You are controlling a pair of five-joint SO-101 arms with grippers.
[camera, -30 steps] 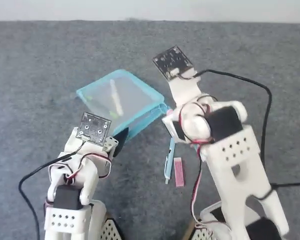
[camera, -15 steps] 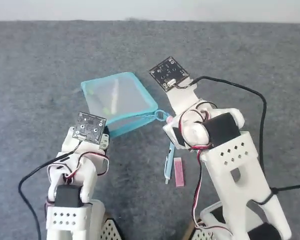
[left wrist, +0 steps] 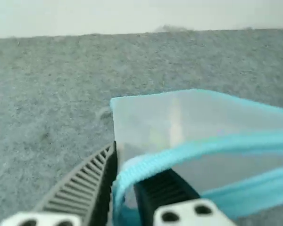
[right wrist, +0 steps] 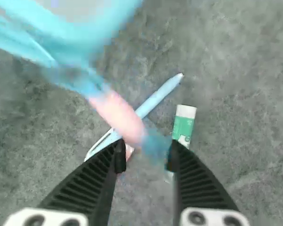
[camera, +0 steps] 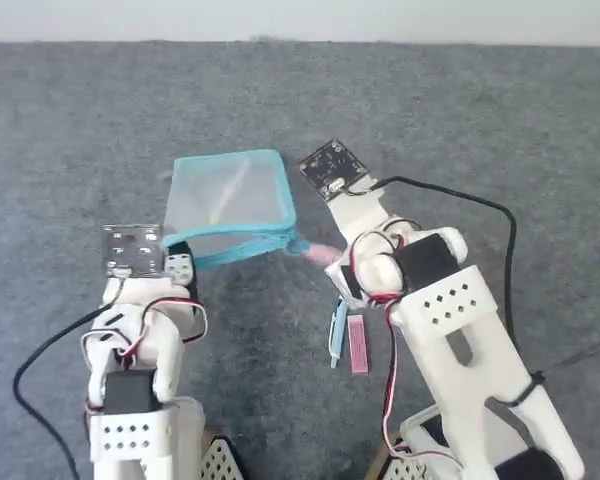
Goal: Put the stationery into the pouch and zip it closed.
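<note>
The left fingers (left wrist: 85, 183) pinch the teal zip edge of the pouch (camera: 230, 200) at one corner, anchoring it. The right fingers (right wrist: 96, 181) open around the pink zip pull (camera: 317, 252), so the zip isn't held taut between them. The pouch lies mid-frame on the bench (camera: 500, 130), while the pen (camera: 337, 328) and eraser (camera: 357, 343) lie outside it at lower centre, so zipping seems premature. Both arms lean forward, wrists dipped low.

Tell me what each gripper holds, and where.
Left gripper clamps the pouch by a corner of its zip edge. Right gripper holds nothing, its fingers open around the pink zip pull.
</note>
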